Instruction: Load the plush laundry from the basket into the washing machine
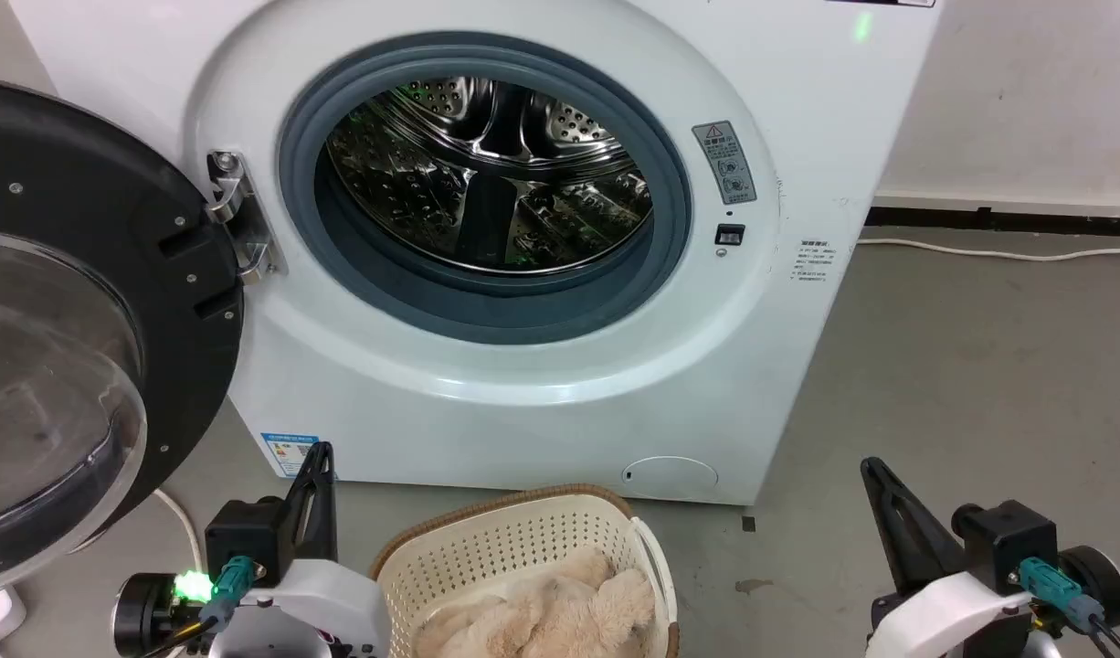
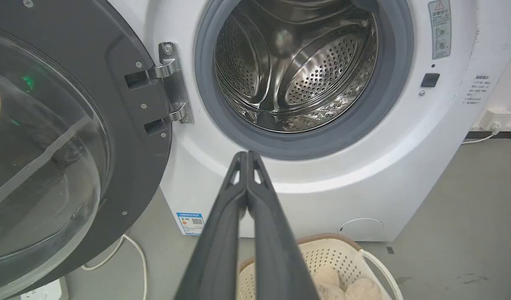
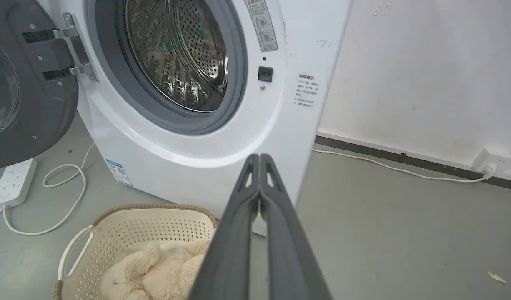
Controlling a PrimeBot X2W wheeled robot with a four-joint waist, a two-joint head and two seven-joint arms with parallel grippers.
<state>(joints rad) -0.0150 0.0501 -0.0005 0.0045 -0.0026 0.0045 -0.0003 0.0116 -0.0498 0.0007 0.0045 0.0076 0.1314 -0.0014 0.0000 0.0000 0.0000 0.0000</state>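
Low between left gripper (image 1: 318, 454) and right gripper (image 1: 872, 468): cream oval basket (image 1: 505, 548) on the grey floor (image 1: 962, 384), perforated plastic, brown woven-look rim (image 1: 514, 495), white loop handle (image 1: 660, 562). Inside it: plush laundry (image 1: 560, 612), beige, long-piled, in soft rounded lumps. Ahead of and above both grippers: washing machine (image 1: 560, 429), smooth white, with grey rubber gasket (image 1: 487, 315) ringing a shiny perforated steel drum (image 1: 405, 183). Outward of left gripper: round door (image 1: 85, 228), black frame, domed glass, swung wide. Both grippers closed tip to tip, holding nothing, clear of the basket.
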